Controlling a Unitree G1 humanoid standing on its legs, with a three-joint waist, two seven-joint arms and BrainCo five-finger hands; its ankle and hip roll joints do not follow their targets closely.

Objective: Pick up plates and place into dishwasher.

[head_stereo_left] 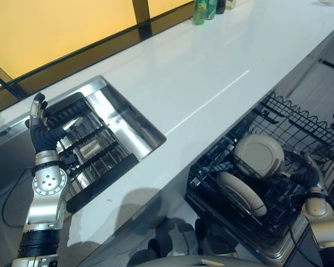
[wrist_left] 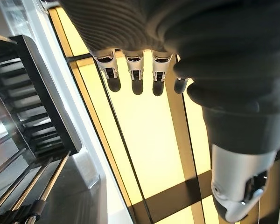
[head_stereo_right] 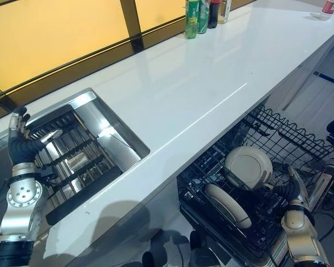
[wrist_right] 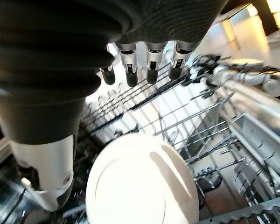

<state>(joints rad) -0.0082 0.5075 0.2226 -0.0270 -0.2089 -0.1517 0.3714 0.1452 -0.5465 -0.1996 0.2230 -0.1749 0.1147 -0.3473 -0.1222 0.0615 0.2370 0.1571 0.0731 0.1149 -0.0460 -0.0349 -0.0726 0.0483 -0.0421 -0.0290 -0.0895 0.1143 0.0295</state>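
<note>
Two plates stand in the dishwasher rack (head_stereo_left: 300,125), below the counter's (head_stereo_left: 200,83) front edge. Both are round, cream and plain. The far plate (head_stereo_left: 260,156) stands almost upright on its rim and leans a little, its flat face turned toward the counter. The near plate (head_stereo_left: 240,192) leans over much more, and dark rack wires hide part of its lower rim. The rack itself is cut off at the picture's right side.

The right hand (wrist_right: 147,58) hangs just to the right of the far plate, over the rack's near right corner. Its fingers are straight and loose, and they hold nothing. From the head, most of this hand is hard to make out among the black wires.

The left hand (head_stereo_left: 39,119) is raised at the left end of the sink (head_stereo_left: 147,130), which is set into the counter's left part. Its fingers point up, relaxed and holding nothing. A black drying rack (head_stereo_left: 83,150) lies inside the sink. Some bottles (head_stereo_right: 203,14) stand at the counter's far edge, with their tops cut off.
</note>
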